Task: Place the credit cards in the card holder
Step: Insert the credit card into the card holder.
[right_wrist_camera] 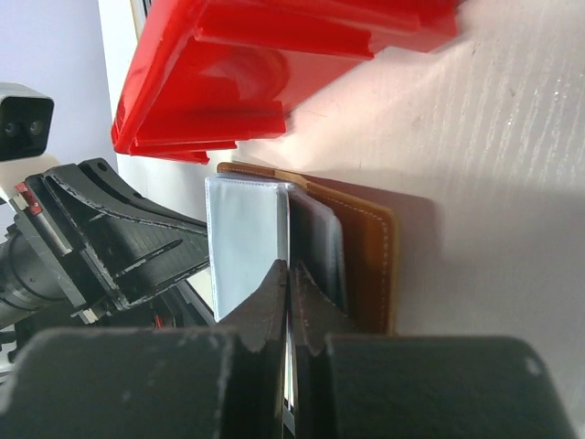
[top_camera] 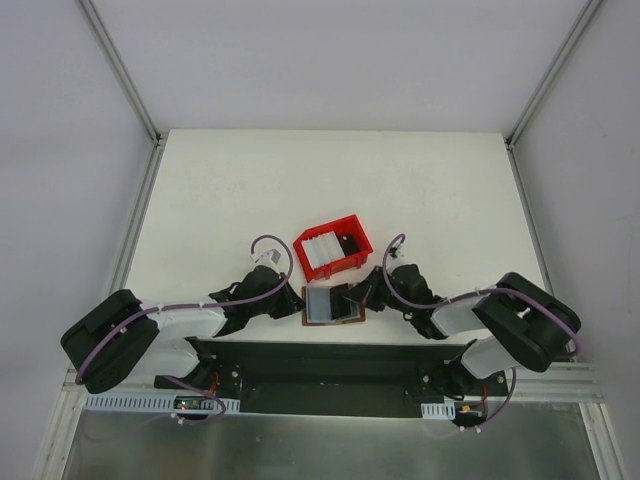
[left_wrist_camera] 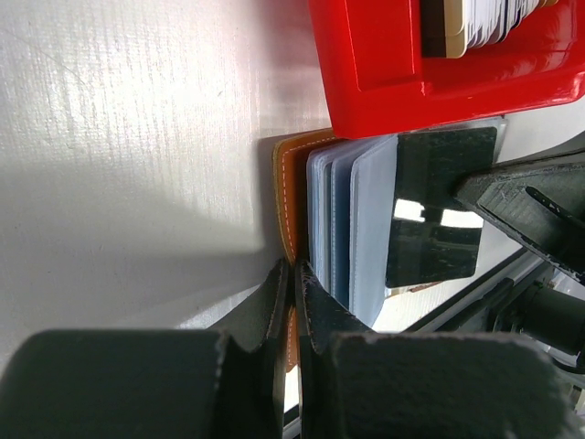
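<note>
Holder (left_wrist_camera: 291, 183) lies open, its brown cover pinched in the closed left gripper (left_wrist_camera: 294, 283); the right gripper (right_wrist_camera: 291, 285) is clamped on a dark card (left_wrist_camera: 439, 206) that overlaps the pale sleeves (left_wrist_camera: 361, 219) just ahead of its tips. Keep the card square to one sleeve mouth, since a tilt would likely jam it; the tray (left_wrist_camera: 384, 82) of remaining cards (left_wrist_camera: 484, 23) sits just beyond both grippers, crowding the approach.

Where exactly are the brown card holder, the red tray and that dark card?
card holder (left_wrist_camera: 290, 197): left wrist view, brown cover.
red tray (left_wrist_camera: 384, 73): left wrist view, outer wall.
dark card (left_wrist_camera: 439, 210): left wrist view, glossy face.
</note>
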